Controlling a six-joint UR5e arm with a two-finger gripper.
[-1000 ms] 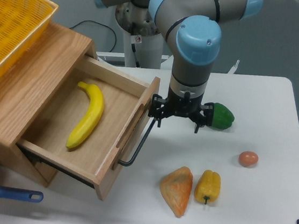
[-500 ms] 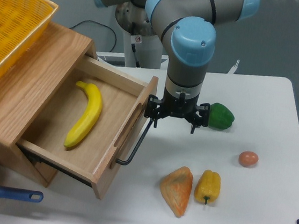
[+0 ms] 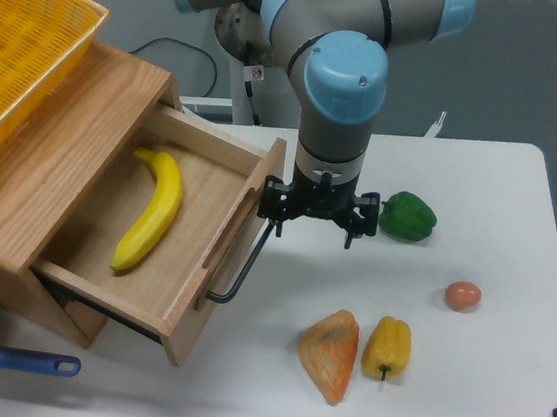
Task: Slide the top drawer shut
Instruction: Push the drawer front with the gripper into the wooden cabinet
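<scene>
The top drawer (image 3: 214, 262) of light oak stands partly pulled out of the wooden cabinet (image 3: 59, 148), with a yellow banana (image 3: 152, 210) lying inside. Its thin black bar handle (image 3: 243, 269) runs along the front. My gripper (image 3: 314, 223) hangs just right of the drawer front, pointing down, fingers spread open and holding nothing. The left finger (image 3: 275, 218) is at the upper end of the handle, against or very near the drawer front.
A yellow basket (image 3: 36, 40) rests on the cabinet top. On the white table lie a green pepper (image 3: 408, 215), an egg (image 3: 462, 296), a yellow pepper (image 3: 387, 348) and an orange pastry (image 3: 331, 353). A pan with a blue handle (image 3: 24, 362) sits at the front left.
The gripper has moved left across the frames, and the drawer with its banana has slid a little way left into the cabinet.
</scene>
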